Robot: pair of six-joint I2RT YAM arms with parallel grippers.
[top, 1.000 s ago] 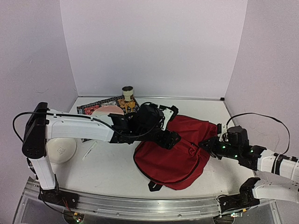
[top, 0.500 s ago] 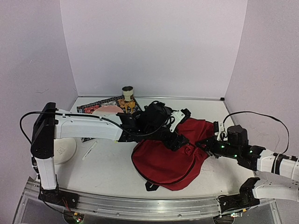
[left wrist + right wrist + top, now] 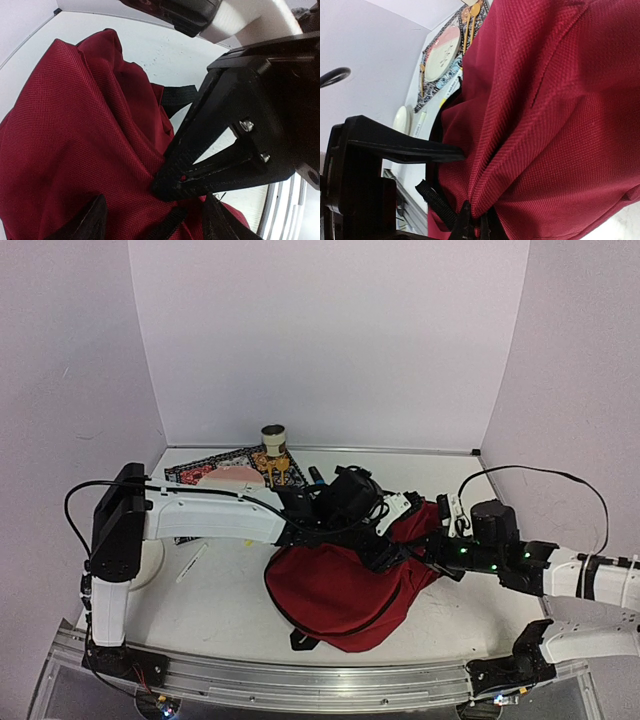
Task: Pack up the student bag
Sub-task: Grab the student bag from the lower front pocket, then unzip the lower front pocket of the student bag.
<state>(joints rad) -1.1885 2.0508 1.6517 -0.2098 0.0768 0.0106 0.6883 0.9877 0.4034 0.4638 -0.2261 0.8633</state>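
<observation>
Top view: we see the student bag (image 3: 335, 590) slumped on the tabletop (image 3: 230, 580), beneath the left end effector (image 3: 392, 552) and the right end effector (image 3: 420, 554). Left wrist view: left end effector released over red fabric, fingers (image 3: 95, 220) cropped. Right wrist view: right end effector clenched on 1 bag fold.

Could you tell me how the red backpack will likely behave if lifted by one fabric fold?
Probably floppy: the student bag lies in soft folds. It would likely sag from the right gripper, which pinches one ridge. Its coarse weave should resist slipping.
</observation>
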